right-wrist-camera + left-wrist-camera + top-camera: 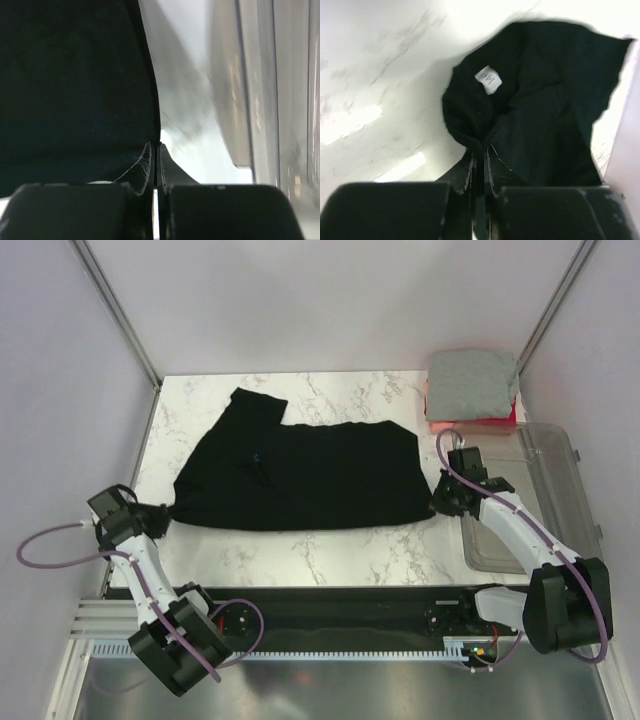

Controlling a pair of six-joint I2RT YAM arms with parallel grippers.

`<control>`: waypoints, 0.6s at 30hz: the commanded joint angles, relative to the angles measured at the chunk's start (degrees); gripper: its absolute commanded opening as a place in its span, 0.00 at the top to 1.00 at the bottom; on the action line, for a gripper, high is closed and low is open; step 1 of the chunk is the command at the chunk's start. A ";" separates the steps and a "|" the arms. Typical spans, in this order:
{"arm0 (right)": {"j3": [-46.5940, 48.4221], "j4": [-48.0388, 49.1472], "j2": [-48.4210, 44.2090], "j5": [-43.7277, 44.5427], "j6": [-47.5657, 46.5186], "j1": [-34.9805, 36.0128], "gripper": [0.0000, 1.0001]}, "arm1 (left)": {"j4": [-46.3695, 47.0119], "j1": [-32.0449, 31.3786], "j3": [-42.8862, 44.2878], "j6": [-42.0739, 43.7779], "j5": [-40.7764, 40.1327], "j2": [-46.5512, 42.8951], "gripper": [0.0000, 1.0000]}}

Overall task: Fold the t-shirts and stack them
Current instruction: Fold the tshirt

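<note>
**Across the marble table, a black tee pinched at both ends**

On the white marble table point(330, 550) we find the black t-shirt point(300, 475) stretched out, its near edge held up by both grippers. Its long axis runs left to right, roughly parallel to the near edge. One short sleeve point(255, 405) juts toward the far left corner.

We can see only one piece of writing, a small white tag point(488, 79) in the left wrist view. It lies on the bunched dark cloth just beyond the fingers. Its faint grey print is too small and blurred for us to read. Since the tag lies close to that pinch, we take the neck end to point left.

The left gripper point(160, 512) sits at the tee's near left tip. Its jaws are drawn narrow on a gathered fold of the black cloth, which fans out beyond them. The right gripper point(437, 502) is at the near right corner. Its jaws are also almost closed, with the straight edge of the tee running down between the fingertips point(148, 159).

At the far right corner a grey t-shirt point(472, 383), folded into a square, rests on top of a folded red-pink t-shirt point(495, 422). Only the red-pink one's front edge shows beneath it. Both are only a little apart from the black tee. A clear plastic bin point(545, 455) lies along the table's right side, just beside the right arm and next to that stack.
</note>
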 commanded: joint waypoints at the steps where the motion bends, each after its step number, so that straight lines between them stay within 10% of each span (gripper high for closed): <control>1: -6.45 -1.85 -2.58 -0.45 1.47 -0.60 1.00 | -2.53 3.11 -7.37 0.63 7.95 -0.46 0.91; 11: -8.23 -5.98 -10.05 -3.52 8.32 0.19 1.00 | -11.05 3.99 -4.15 -2.54 2.88 -11.88 0.73; 12: -9.10 -5.63 -10.32 -4.05 8.76 0.19 1.00 | -12.19 4.00 -3.53 -2.46 1.04 -12.24 0.58; 15: -10.43 -5.71 -11.90 -5.10 9.73 0.19 0.76 | -15.18 3.91 -1.60 -2.11 0.76 -11.89 0.18; 16: -10.95 -6.15 -12.51 -5.11 9.91 0.19 0.45 | -15.97 3.91 -0.11 -1.84 0.50 -11.80 0.11; 18: -10.09 -8.07 -14.62 -4.84 9.91 0.11 0.28 | -17.73 3.82 2.09 0.78 0.06 -11.71 0.04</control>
